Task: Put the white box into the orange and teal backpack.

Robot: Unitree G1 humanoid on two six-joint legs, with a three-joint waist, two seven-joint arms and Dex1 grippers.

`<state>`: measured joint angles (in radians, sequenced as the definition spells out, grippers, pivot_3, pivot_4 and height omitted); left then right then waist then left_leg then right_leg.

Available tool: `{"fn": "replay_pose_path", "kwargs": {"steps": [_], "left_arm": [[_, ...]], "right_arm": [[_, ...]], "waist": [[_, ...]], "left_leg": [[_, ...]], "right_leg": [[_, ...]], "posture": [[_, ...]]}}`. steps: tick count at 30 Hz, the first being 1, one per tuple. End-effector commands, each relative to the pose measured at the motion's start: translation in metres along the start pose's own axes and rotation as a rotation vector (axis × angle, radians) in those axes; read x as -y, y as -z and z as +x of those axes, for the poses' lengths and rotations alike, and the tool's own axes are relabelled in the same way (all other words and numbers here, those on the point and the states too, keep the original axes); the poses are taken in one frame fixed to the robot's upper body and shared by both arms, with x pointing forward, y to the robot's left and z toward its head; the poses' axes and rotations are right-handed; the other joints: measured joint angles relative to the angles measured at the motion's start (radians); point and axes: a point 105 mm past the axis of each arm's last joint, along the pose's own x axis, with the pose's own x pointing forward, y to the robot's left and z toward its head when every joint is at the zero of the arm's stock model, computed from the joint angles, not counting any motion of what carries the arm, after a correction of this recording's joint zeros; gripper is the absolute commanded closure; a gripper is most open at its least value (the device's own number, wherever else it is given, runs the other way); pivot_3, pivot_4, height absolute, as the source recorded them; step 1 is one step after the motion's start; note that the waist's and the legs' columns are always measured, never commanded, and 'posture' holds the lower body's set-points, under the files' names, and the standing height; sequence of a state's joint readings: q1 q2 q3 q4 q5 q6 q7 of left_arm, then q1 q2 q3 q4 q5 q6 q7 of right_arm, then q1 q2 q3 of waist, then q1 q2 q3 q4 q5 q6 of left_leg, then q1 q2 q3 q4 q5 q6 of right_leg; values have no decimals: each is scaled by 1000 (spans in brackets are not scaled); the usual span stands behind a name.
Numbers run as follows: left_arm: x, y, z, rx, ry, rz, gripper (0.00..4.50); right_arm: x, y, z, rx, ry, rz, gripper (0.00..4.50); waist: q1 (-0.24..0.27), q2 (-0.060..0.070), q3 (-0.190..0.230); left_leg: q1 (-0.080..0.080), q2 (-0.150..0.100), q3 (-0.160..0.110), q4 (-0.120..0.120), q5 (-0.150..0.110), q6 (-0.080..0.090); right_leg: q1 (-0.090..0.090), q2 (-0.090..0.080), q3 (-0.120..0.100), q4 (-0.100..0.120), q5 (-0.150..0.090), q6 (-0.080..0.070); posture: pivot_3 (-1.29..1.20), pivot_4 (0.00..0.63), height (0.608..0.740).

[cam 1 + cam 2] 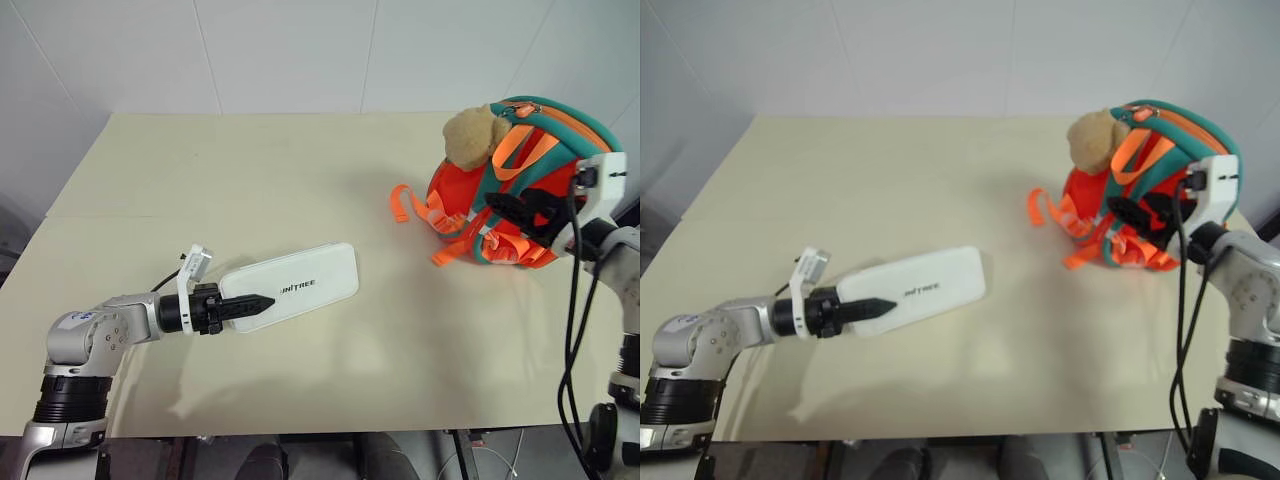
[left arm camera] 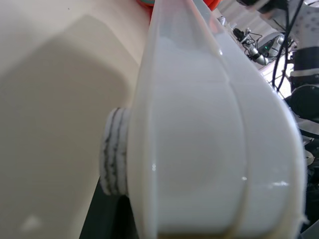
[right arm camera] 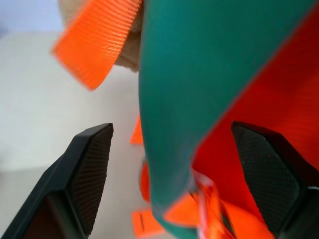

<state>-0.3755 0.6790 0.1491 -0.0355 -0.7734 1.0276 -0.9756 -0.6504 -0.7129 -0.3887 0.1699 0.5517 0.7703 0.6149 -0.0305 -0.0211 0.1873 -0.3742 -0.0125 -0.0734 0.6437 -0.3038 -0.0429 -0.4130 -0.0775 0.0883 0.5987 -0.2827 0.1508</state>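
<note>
Left hand is clenched on the near end of the white box, one black finger lying across its top; in the left wrist view the case stands edge-on between the pads. Gripped at one end, the long case points across the tabletop toward the orange and teal backpack, likely so its free end can lead into the bag. Right hand is spread wide at the backpack's front, a teal strap passing between its fingers without being pinched, probably to steady or lift the bag open. The tan plush toy sits on the backpack's upper left. Box and backpack are well apart, so insertion is not yet begun
</note>
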Motion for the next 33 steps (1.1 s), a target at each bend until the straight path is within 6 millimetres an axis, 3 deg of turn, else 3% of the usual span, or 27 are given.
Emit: {"fn": "replay_pose_path", "kwargs": {"steps": [1,3,8,13,16,18,21,23,28,33], "left_arm": [[6,-6,-4,28,11,44,3252],[6,-7,-5,31,4,47,3252],[3,-11,-12,52,-30,78,3252],[0,-23,-26,85,-71,148,3252],[-3,-30,-36,105,-100,176,3252],[-8,-33,-46,104,-134,176,3252],[-12,-34,-54,94,-160,180,3252],[-16,-33,-57,85,-178,167,3252],[-27,-43,-68,195,-215,107,3252],[-35,-40,-78,229,-259,101,3252]], "right_arm": [[4,-15,13,61,9,-33,184],[6,-12,20,68,9,-46,627],[4,-7,32,78,-24,-68,2351],[-22,-6,36,81,-182,-51,3926],[-46,-13,37,94,-311,18,3957],[-78,-21,34,78,-481,136,3957],[-134,-31,9,-16,-816,282,3957],[-160,-33,-12,-83,-980,331,3957],[-187,-20,-52,-280,-1182,390,3957],[-184,-5,-84,-468,-1217,432,3957]], "waist": [[1,0,0],[1,0,0],[1,0,0],[-4,0,0],[-8,1,0],[-14,1,0],[-22,2,1],[-22,2,1],[-15,2,1],[3,1,0]], "left_leg": [[0,0,0,0,0,0],[-1,0,0,-1,0,0],[-1,0,2,0,0,0],[-1,0,2,0,0,0],[0,1,2,0,0,0],[1,3,2,0,0,0],[1,4,1,0,0,0],[1,5,1,-1,0,0],[0,6,0,-7,0,0],[-6,5,2,-8,0,-1]], "right_leg": [[0,0,0,0,0,0],[-1,0,0,2,0,0],[0,0,-1,2,0,0],[-1,0,-1,2,0,0],[-1,0,-1,2,0,0],[-1,2,-1,3,0,0],[-1,2,-1,7,0,-1],[-1,3,-1,7,-1,-2],[-5,2,-3,5,-1,-2],[-16,-2,-7,8,-1,-3]], "posture": [[0,150,740],[0,150,740],[0,150,740],[0,150,740],[0,150,740],[0,150,740],[0,150,740],[0,150,740],[0,150,740],[0,150,740]]}}
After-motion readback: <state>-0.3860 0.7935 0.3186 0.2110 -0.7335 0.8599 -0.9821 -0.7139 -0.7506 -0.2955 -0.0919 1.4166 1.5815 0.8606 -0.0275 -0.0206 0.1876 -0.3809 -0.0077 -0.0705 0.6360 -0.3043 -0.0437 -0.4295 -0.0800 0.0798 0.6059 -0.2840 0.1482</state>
